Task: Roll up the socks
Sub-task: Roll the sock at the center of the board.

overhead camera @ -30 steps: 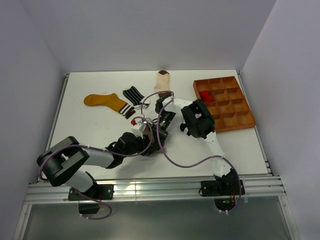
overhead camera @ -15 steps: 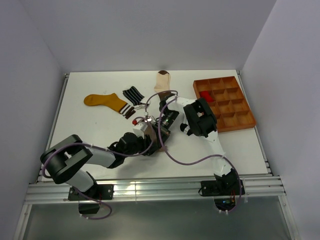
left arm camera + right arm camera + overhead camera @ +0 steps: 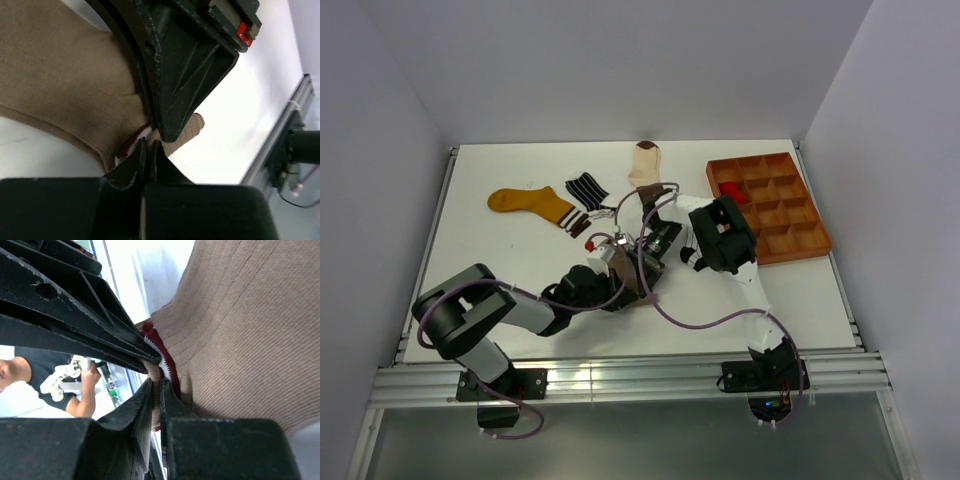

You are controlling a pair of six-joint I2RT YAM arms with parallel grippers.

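The taupe sock (image 3: 60, 75) lies at the table's middle, between both arms; in the top view only a strip of it (image 3: 643, 288) shows. My left gripper (image 3: 149, 146) is shut on the edge of its red-and-white striped cuff (image 3: 130, 148). My right gripper (image 3: 156, 386) is shut on the same cuff (image 3: 167, 365) from the opposite side, fingertip to fingertip with the left one. The mustard sock (image 3: 528, 204), black-white striped sock (image 3: 585, 188) and cream-and-brown sock (image 3: 645, 160) lie flat further back. The red sock (image 3: 733, 192) sits in the tray. The white pinstriped sock lies partly under the right arm.
The brown compartmented tray (image 3: 790, 238) stands at the back right, close to the right arm's elbow (image 3: 723, 235). Purple cables loop over the sock area. The rail along the table's near edge (image 3: 287, 125) shows in the left wrist view.
Both grippers have shifted slightly right and nearer with the taupe cuff held between them; the left arm's elbow has swung right. The other socks have not moved.
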